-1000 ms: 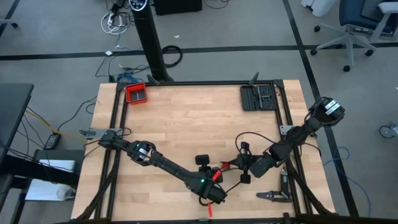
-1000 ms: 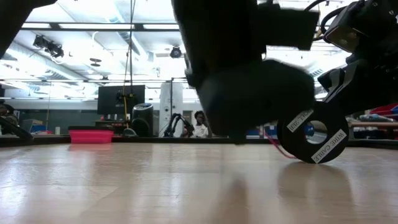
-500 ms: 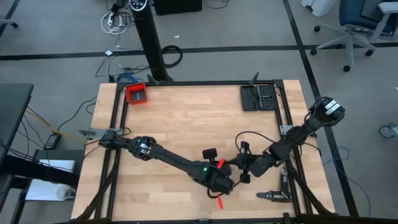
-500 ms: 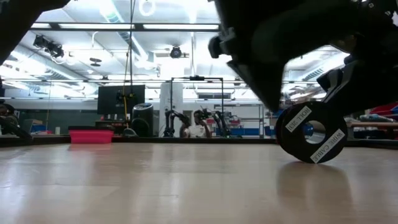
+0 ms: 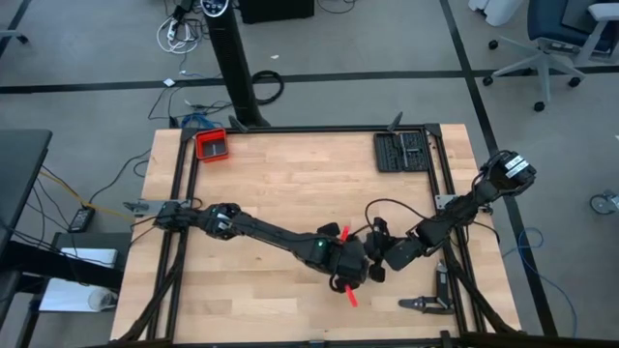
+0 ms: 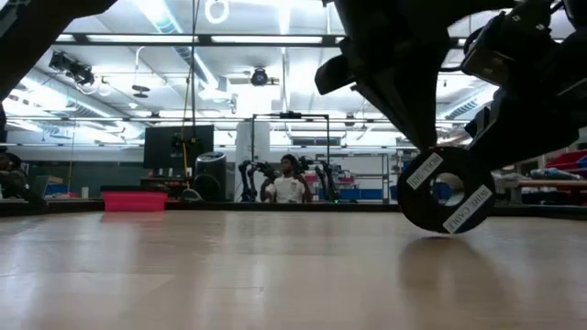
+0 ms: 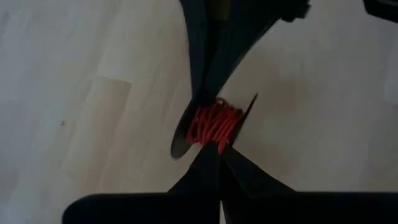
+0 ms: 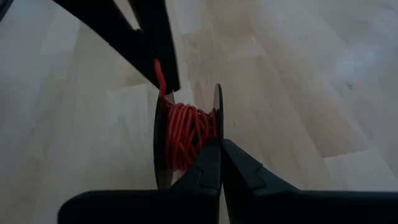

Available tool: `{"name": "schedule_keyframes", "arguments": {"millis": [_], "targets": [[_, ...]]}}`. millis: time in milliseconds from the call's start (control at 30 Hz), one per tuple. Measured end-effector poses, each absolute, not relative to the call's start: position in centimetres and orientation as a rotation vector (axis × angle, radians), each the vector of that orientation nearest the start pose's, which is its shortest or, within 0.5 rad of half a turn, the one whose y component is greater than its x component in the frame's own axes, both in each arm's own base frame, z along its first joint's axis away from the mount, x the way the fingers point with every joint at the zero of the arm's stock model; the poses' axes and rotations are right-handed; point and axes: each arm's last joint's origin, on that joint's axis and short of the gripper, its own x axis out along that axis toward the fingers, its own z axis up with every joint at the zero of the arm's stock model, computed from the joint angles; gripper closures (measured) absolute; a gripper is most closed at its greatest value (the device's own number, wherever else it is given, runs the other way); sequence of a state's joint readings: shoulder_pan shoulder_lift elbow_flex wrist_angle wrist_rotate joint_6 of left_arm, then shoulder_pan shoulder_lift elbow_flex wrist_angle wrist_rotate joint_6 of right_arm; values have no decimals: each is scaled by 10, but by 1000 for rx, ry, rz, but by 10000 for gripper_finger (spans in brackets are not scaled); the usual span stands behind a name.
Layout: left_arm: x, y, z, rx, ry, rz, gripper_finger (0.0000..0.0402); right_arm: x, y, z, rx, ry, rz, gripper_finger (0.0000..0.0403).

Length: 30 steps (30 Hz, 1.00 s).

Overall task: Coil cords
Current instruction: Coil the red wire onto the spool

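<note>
A black spool (image 6: pixel 447 191) with white labels stands on edge near the table's near right. The thin red cord (image 8: pixel 185 134) is wound on its core between the two flanges. My right gripper (image 8: pixel 220 154) is shut on the spool, coming from the table's right side (image 5: pixel 380 258). My left gripper (image 7: pixel 217 155) is shut at the red windings (image 7: pixel 211 124), reaching in from the left (image 5: pixel 362 265). A strand of cord (image 8: pixel 159 73) runs up along the left fingers (image 8: pixel 149 43). My left gripper pinches a strand of the red cord (image 8: pixel 160 78) between its fingertips right beside the spool's core. It comes slanting down from the table's left. The strand between fingertips and windings is very short. My right gripper pinches the rim of one spool flange (image 8: pixel 217 118) between its two fingers. It comes slanting down from the table's right side. The spool hangs on edge and tilted (image 6: pixel 447 191); whether its lower rim touches the table I cannot tell.
A red tray (image 5: pixel 212 145) sits at the far left corner, also seen in the low view (image 6: pixel 134 200). A black tool case (image 5: pixel 401 151) lies at the far right. A metal clamp (image 5: pixel 426 303) lies at the near right edge. A person (image 6: pixel 289 186) sits beyond the table.
My left gripper has risen and gone toward the table's right and far side, rolling at the wrist, and now sits close against the spool. The spool has turned a little on its axis in my right gripper, which has kept its place.
</note>
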<state>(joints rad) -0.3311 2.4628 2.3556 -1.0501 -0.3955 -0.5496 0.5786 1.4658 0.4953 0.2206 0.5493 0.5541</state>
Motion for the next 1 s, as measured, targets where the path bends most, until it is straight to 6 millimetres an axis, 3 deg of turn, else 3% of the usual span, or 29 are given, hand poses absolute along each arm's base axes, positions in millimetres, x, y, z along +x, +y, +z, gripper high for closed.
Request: {"name": "schedule_keyframes", "arguments": {"millis": [200, 500, 700, 1000], "targets": [[490, -149, 228, -135, 994, 331, 401, 219, 123, 138, 192, 569, -153, 402], [495, -134, 227, -231, 1005, 343, 401, 223, 116, 138, 270, 559, -197, 402], [499, -122, 227, -406, 1015, 372, 401, 224, 113, 139, 280, 533, -251, 402], [498, -122, 229, -433, 1008, 385, 401, 225, 112, 140, 302, 507, -281, 402]]}}
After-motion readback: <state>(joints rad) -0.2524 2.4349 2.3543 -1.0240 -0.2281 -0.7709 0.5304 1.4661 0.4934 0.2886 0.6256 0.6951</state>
